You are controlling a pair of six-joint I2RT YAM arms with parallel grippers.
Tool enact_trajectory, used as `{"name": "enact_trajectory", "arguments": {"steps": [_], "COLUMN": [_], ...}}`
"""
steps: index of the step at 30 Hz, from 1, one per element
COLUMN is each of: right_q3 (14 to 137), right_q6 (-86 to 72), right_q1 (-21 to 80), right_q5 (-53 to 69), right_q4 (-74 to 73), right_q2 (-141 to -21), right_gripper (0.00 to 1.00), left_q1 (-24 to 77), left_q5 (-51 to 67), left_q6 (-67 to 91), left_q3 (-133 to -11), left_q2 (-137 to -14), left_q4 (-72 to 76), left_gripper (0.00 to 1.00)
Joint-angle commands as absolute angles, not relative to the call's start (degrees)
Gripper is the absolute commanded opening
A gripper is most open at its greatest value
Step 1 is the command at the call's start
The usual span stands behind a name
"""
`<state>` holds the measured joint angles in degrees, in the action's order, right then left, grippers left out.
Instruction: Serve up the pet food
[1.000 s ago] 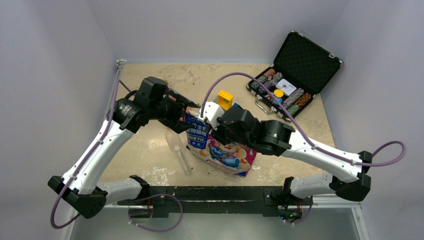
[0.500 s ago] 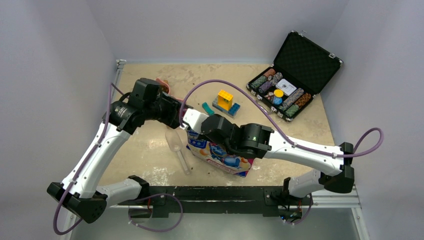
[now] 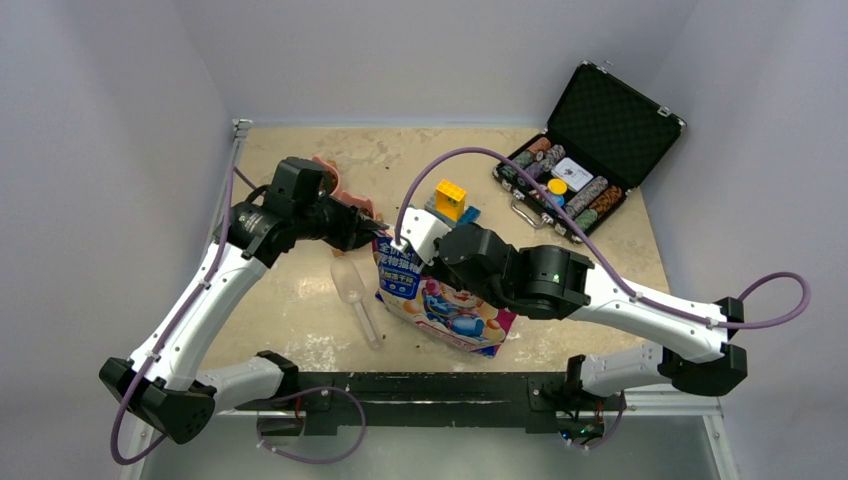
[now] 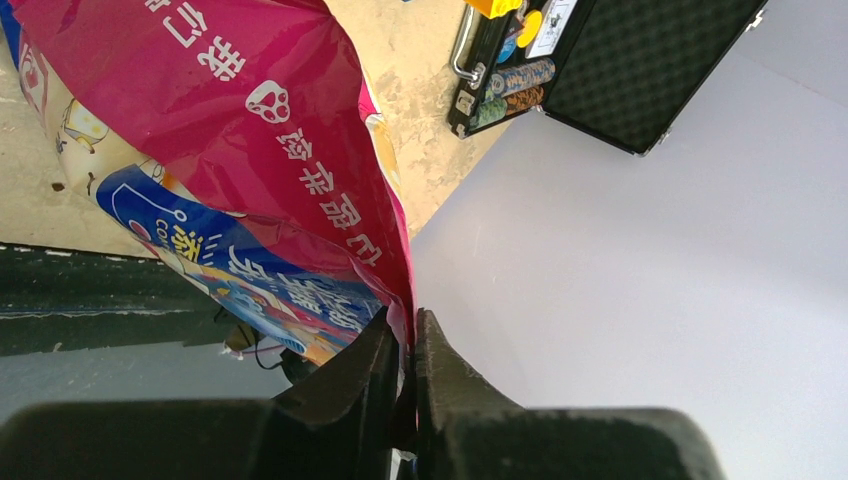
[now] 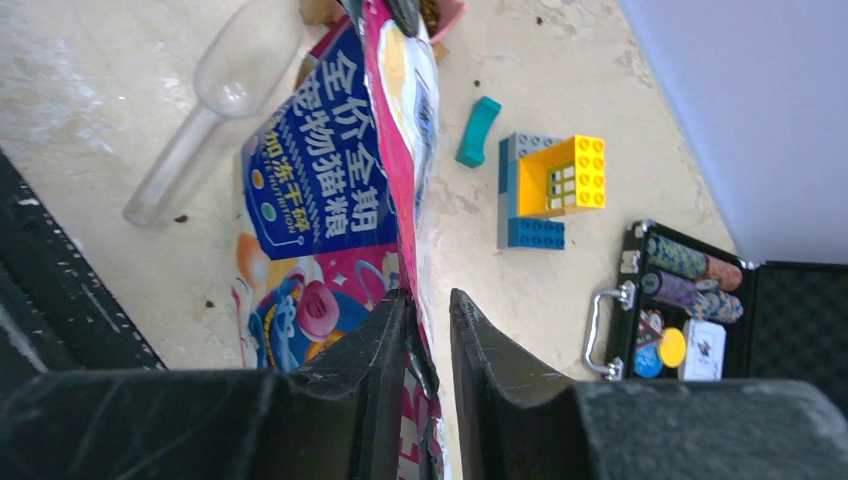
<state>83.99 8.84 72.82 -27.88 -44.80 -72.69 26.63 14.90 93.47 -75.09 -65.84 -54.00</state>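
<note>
1. Beige table point(image 3: 300, 310) carries the pet food bag point(image 3: 450, 312), held by the left gripper
2. Left gripper point(image 4: 404, 345) pinches the bag's pink edge tight; right gripper point(image 5: 428, 325) is closing on the bag's edge as well
3. Clear scoop point(image 3: 352, 287) lies near the left gripper; poker chip case point(image 3: 575, 185) sits well beyond the right gripper

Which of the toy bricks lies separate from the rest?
The teal piece: it lies alone with bare table around it, while the yellow brick, grey brick and blue brick sit clustered together, touching.
</note>
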Motion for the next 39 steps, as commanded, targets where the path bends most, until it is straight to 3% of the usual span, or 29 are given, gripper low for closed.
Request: {"name": "enact_trajectory", "arguments": {"steps": [1, 7, 8, 10, 17, 18, 20, 21, 22, 23, 25, 28, 35, 39], "right_q3": [83.08, 80.85, 80.70, 80.85, 81.31, 82.01, 80.91, 80.28, 80.25, 80.43, 80.48, 79.50, 77.23, 75.89], "right_q6": [8.79, 8.27, 8.17, 8.06, 5.03, 4.10, 4.40, 4.58, 4.45, 4.29, 3.76, 3.34, 4.62, 6.01], "right_q1": [72.95, 72.95, 72.95, 72.95, 72.71, 72.64, 72.43, 72.42, 72.35, 72.27, 72.16, 72.16, 72.17, 72.16], "right_q5": [-33.98, -31.81, -31.02, -31.03, -25.67, -25.67, -22.87, -21.96, -21.58, -21.71, -22.80, -23.23, -24.30, -24.77], "right_q4": [-46.22, -46.50, -46.18, -45.95, -45.32, -46.72, -44.88, -43.96, -43.97, -44.28, -45.56, -45.88, -44.72, -42.91], "right_q2": [-72.68, -71.31, -71.06, -71.29, -68.22, -68.75, -67.35, -66.17, -65.76, -65.62, -65.45, -64.71, -64.88, -64.74], "right_gripper": [0.23, 0.26, 0.24, 0.00, 0.00, 0.00, 0.00, 0.02, 0.21, 0.30, 0.37, 0.38, 0.33, 0.33], "left_q1": [25.98, 25.84, 25.84, 25.84, 25.84, 25.84, 25.84, 25.86, 25.86, 25.89, 25.97, 27.08, 37.14, 40.16], "left_q5": [15.23, 16.32, 16.36, 16.23, 16.29, 16.64, 17.82, 18.36, 18.97, 19.32, 19.96, 21.58, 21.49, 19.54], "left_q6": [94.09, 95.12, 95.03, 94.85, 95.44, 95.53, 95.54, 95.60, 95.62, 95.70, 96.59, 98.12, 104.88, 104.86], "left_q3": [-74.82, -74.89, -75.15, -75.45, -75.45, -75.56, -75.83, -75.97, -76.19, -76.46, -76.70, -76.71, -74.79, -76.80], "left_q2": [-64.78, -65.08, -65.12, -65.18, -65.34, -65.44, -65.58, -65.58, -65.46, -65.10, -64.17, -62.91, -64.18, -66.68], "left_q4": [-50.51, -49.57, -49.70, -50.25, -49.66, -49.52, -49.67, -49.87, -50.29, -50.97, -51.97, -52.52, -46.90, -45.86], "left_gripper": [0.10, 0.12, 0.13, 0.14, 0.13, 0.15, 0.30, 0.37, 0.45, 0.51, 0.63, 0.69, 0.72, 0.63]}}
